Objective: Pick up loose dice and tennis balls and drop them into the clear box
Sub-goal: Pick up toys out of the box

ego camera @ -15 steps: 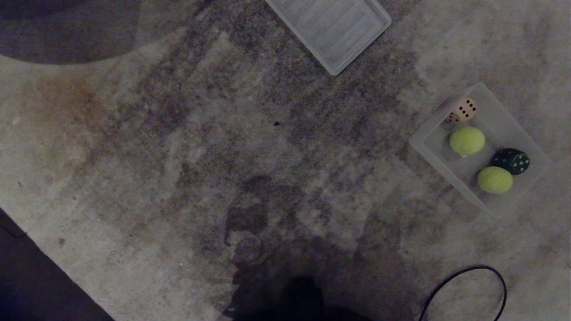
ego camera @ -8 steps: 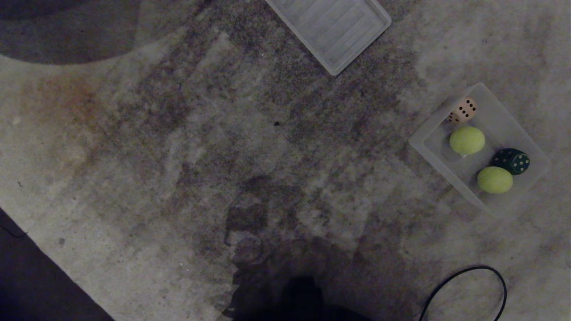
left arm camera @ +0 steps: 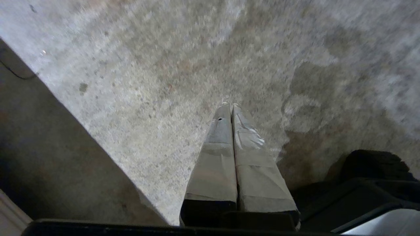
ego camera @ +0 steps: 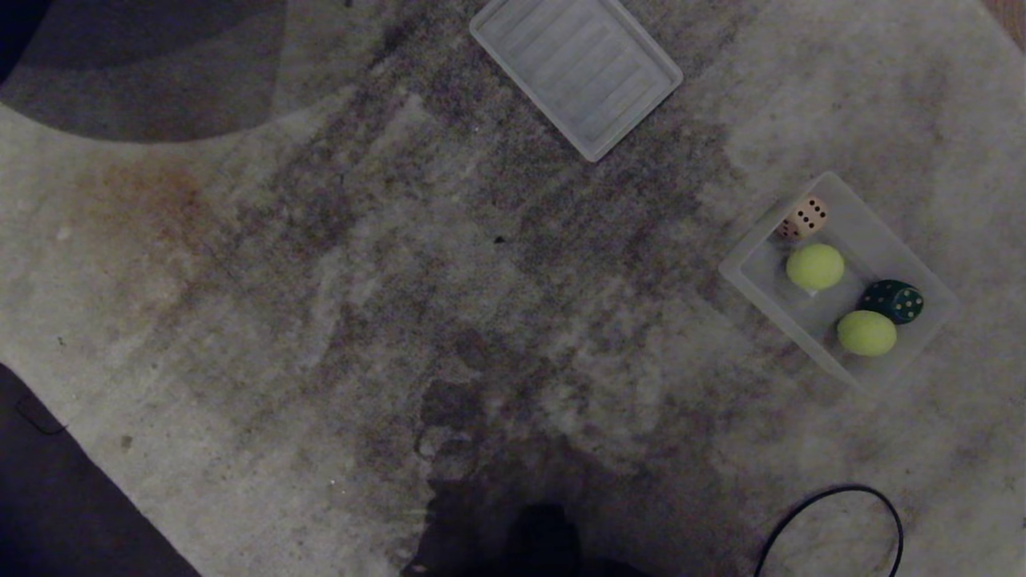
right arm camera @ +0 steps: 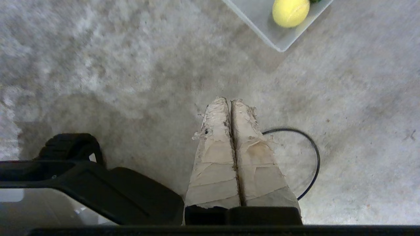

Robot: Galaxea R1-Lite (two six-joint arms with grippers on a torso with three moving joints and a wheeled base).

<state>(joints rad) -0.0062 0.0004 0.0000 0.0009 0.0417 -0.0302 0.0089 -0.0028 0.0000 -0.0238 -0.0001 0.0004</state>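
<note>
The clear box (ego camera: 745,272) lies on the carpet at the right of the head view. Inside it are a beige die (ego camera: 802,218), a dark green die (ego camera: 892,301) and two tennis balls (ego camera: 815,267) (ego camera: 866,333). One corner of the clear box (right arm camera: 262,29) with a tennis ball (right arm camera: 290,12) shows in the right wrist view. My left gripper (left arm camera: 231,105) hangs shut and empty over bare carpet. My right gripper (right arm camera: 229,100) is shut and empty too, well short of the box. Neither gripper shows in the head view.
A flat ribbed clear lid (ego camera: 577,70) lies at the top centre. A black cable loop (ego camera: 834,521) curls on the carpet at the bottom right, also behind my right gripper as the cable (right arm camera: 311,154). The carpet edge (ego camera: 96,481) meets dark floor at the lower left.
The whole head view has shifted: the lid and box sit lower and slightly smaller, so the camera has moved. The things themselves and both arms stay put.
</note>
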